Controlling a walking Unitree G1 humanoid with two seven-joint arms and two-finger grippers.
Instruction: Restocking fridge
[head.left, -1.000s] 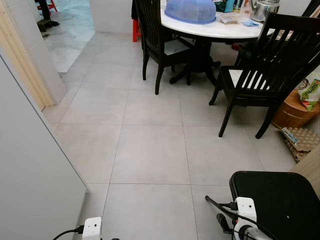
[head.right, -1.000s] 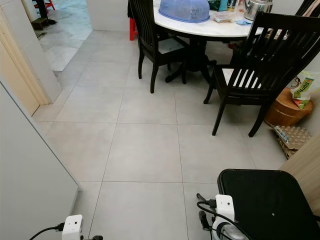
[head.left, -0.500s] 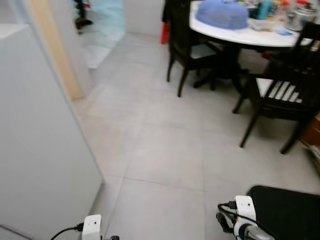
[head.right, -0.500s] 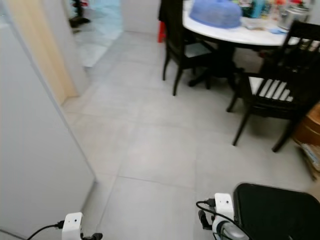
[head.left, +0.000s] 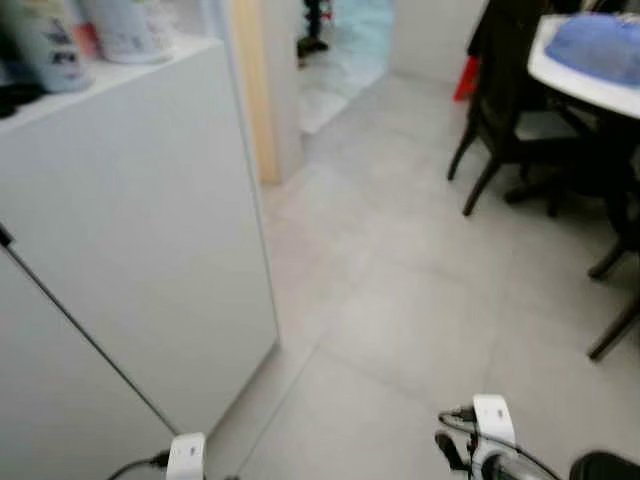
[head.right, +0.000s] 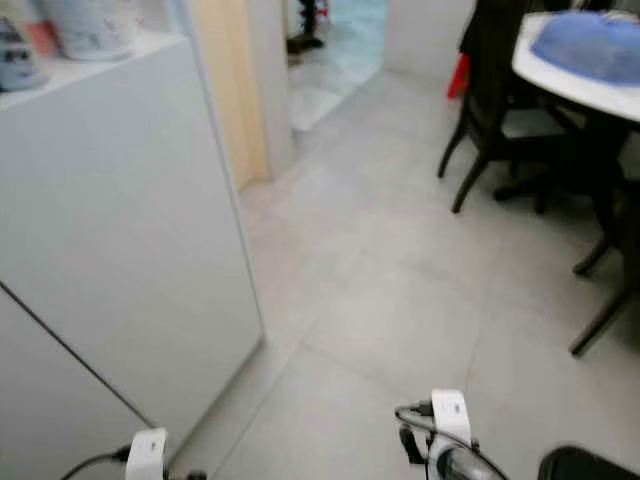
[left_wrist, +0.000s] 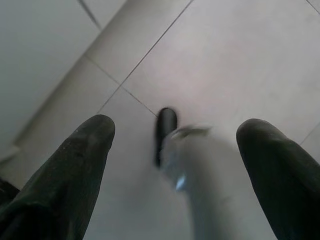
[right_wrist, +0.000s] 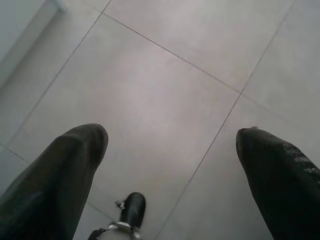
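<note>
A white cabinet (head.left: 140, 230) stands at my left, with a dark seam running across its front. Blurred bottles and tubs (head.left: 45, 45) sit on its top. Both arms hang low, and their white wrist housings (head.left: 185, 455) (head.left: 490, 420) show at the bottom of the eye views. In the left wrist view my left gripper (left_wrist: 175, 130) is open over the grey floor tiles with nothing between its fingers. In the right wrist view my right gripper (right_wrist: 170, 135) is also open and empty above the tiles.
A white round table with a blue food cover (head.left: 600, 45) and dark wooden chairs (head.left: 510, 110) stand at the right. A doorway (head.left: 340, 40) opens at the back beside a wooden frame. A black object (head.left: 605, 468) lies at the lower right. Open tiled floor (head.left: 400, 300) lies ahead.
The camera has swung to the left: the white cabinet now takes up the left half, and the table and chairs have slid to the right edge. Both arms still hang low.
</note>
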